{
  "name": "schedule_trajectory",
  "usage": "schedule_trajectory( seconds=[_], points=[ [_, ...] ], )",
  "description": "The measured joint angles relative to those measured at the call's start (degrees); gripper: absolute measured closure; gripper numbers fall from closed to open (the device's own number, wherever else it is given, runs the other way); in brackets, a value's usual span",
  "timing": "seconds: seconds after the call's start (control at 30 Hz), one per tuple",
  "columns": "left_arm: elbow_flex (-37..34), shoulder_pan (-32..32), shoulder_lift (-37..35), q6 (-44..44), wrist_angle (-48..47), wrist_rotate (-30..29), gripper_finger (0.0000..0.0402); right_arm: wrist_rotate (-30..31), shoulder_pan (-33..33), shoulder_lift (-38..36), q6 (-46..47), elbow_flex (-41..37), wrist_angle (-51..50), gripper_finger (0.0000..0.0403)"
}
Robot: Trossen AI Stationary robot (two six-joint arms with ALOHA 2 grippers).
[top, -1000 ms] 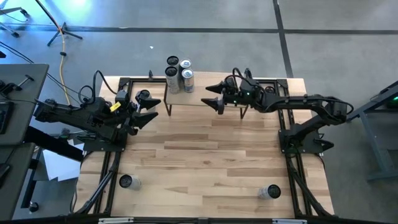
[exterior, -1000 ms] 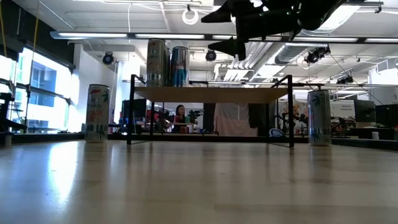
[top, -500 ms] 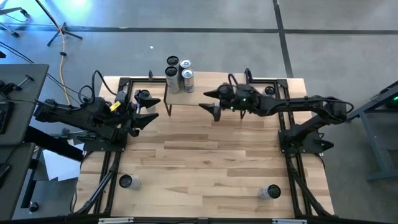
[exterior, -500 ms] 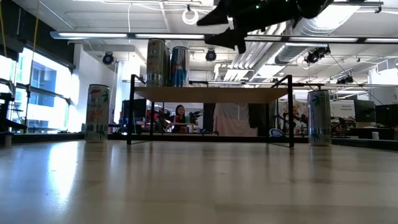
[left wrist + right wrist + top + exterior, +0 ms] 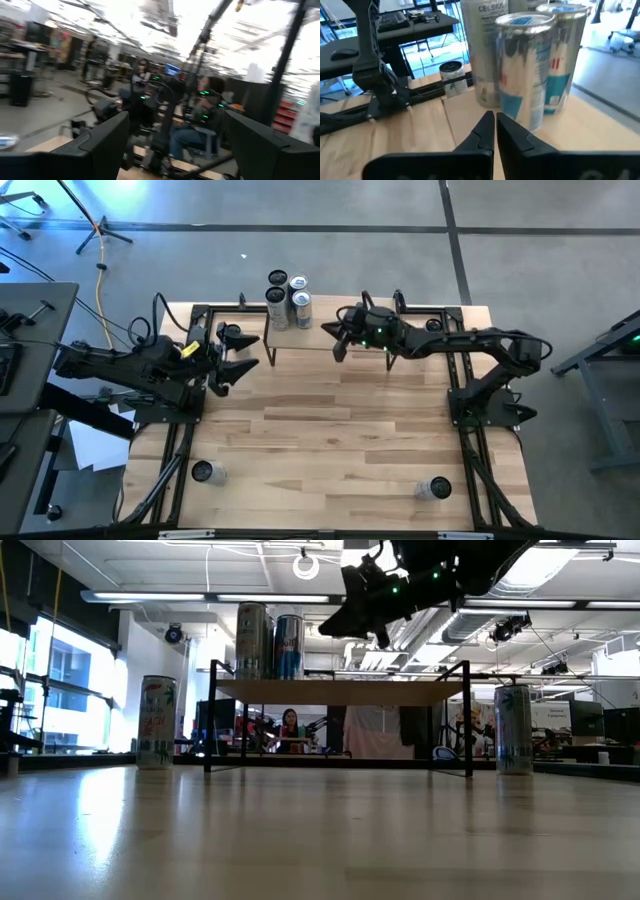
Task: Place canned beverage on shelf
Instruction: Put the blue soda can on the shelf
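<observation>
The shelf (image 5: pixel 300 340) stands at the table's far edge. A cluster of tall cans (image 5: pixel 288 298) stands upright on its left end, also seen in the low view (image 5: pixel 268 640) and close up in the right wrist view (image 5: pixel 527 70). My right gripper (image 5: pixel 325 329) hovers over the shelf just right of the cans. It is shut with nothing in it, its fingertips (image 5: pixel 495 120) pointing at the nearest can and just short of it. My left gripper (image 5: pixel 245 355) waits open and empty at the table's left.
One can (image 5: pixel 157 722) stands on the table left of the shelf and another (image 5: pixel 513 730) to its right. Two more cans (image 5: pixel 208 472) (image 5: pixel 435 489) stand near the front corners. The tabletop's middle (image 5: pixel 330 430) is bare wood. People sit in the room behind.
My right gripper has shut from wide open with nothing between its fingers. It has moved along the shelf toward the table's left, toward the cans, sunk a little and rolled about its own axis. The cans have stayed where they were.
</observation>
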Motion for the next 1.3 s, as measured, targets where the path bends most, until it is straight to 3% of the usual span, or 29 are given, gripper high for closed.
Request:
schedule_trajectory(
  seconds=[0.27,0.5,0.67,0.8,1.3],
  points=[
    [0.00,2.40,0.00,-0.21,0.29,-10.19,0.0106,-6.60,-3.46,2.32,-2.70,0.25,3.39,0.0402],
    [0.00,3.02,0.17,-1.08,-0.11,-10.91,0.0106,-6.04,-3.36,5.14,-5.40,1.07,8.04,0.0403],
    [0.00,4.83,-0.25,-1.50,-0.02,-8.41,0.0106,-4.48,-3.38,8.16,-5.50,5.21,7.64,0.0403],
    [0.00,5.78,-0.63,-1.57,-0.14,-5.26,0.0106,-4.09,-3.24,8.70,-8.04,8.31,1.53,0.0403],
    [0.00,5.85,-3.75,-1.03,-0.12,1.25,0.0106,-1.67,-3.03,8.72,-8.14,9.17,0.41,0.0403]
  ],
)
